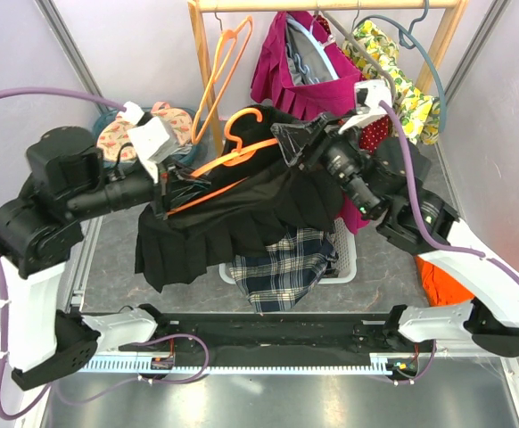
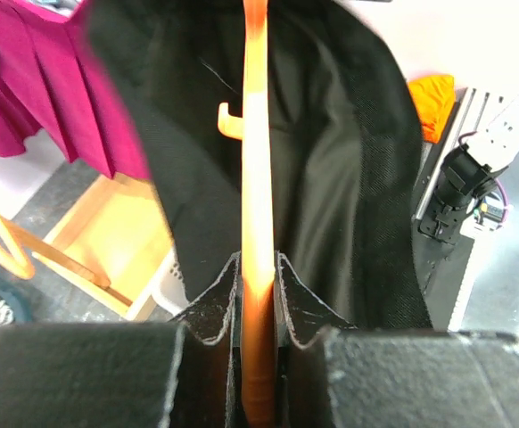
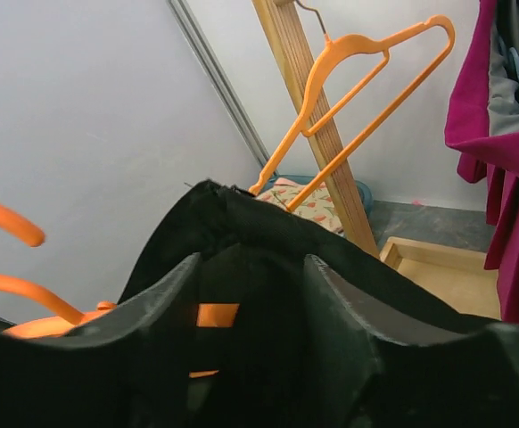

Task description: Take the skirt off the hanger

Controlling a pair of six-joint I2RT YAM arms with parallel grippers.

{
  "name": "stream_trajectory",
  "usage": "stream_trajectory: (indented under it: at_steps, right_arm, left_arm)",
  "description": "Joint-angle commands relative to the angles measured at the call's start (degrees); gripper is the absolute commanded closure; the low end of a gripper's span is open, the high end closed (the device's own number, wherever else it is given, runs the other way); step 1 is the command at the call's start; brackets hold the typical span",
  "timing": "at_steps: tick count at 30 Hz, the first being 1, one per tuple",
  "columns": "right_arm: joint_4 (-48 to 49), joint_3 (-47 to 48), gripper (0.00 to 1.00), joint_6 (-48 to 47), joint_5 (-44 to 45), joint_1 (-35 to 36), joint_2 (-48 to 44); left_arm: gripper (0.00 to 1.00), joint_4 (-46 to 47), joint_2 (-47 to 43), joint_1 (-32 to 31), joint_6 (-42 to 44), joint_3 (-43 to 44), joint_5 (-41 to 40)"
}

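A black pleated skirt point(image 1: 233, 214) drapes over an orange hanger point(image 1: 242, 156) held up over the floor beyond the table. My left gripper point(image 1: 184, 187) is shut on the hanger's left end; in the left wrist view the orange bar point(image 2: 256, 178) runs straight up from between the jaws of this gripper point(image 2: 258, 285), with skirt cloth point(image 2: 349, 178) on both sides. My right gripper point(image 1: 291, 143) is at the skirt's upper right edge. Seen from the right wrist, its fingers stand apart point(image 3: 251, 263) with the black waistband point(image 3: 242, 214) lying across them and a bit of orange hanger point(image 3: 217, 314) showing in the gap.
A plaid garment point(image 1: 282, 267) spills from a white basket point(image 1: 349, 259) under the skirt. The wooden rack point(image 1: 331, 4) behind carries an empty orange hanger point(image 1: 228, 62), a magenta skirt point(image 1: 286, 71) and a yellow floral garment point(image 1: 393, 62). An orange cloth point(image 1: 438, 281) lies at right.
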Motion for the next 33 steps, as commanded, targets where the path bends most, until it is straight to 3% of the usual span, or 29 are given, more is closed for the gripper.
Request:
stream_trajectory:
  at_steps: [1, 6, 10, 13, 20, 24, 33]
  right_arm:
    - [-1.84, -1.84, 0.35, -4.60, -0.29, 0.09, -2.45]
    - [-4.21, -1.31, 0.25, -13.56, -4.25, 0.09, -5.43]
    - [-4.31, -1.49, 0.10, -22.80, -3.02, 0.09, -11.39]
    - [-5.88, -0.43, 0.07, -27.54, -4.60, 0.09, -14.48]
    - [-12.99, 5.01, 0.06, -32.47, -6.62, 0.01, -15.55]
    - [-20.80, 10.02, 0.06, -30.89, -17.49, 0.09, -11.17]
    - [-23.72, 13.02, 0.06, -28.26, -31.40, 0.09, -6.41]
  left_arm:
    - [0.98, 7.72, -2.58, -0.24, 2.11, 2.27, -0.83]
    - [0.98, 6.94, -2.67, -0.24, 1.93, 2.79, 1.36]
    - [0.98, 5.18, -3.89, -0.24, 3.60, 3.24, 6.37]
    - [0.98, 4.74, -5.65, -0.24, 4.04, 2.79, 10.94]
    - [0.98, 3.16, -6.27, -0.15, 3.60, 4.11, 18.49]
    - [0.98, 2.98, -5.83, -0.15, 3.60, 4.29, 19.83]
    - [0.98, 3.07, -5.22, -0.15, 3.42, 4.29, 18.16]
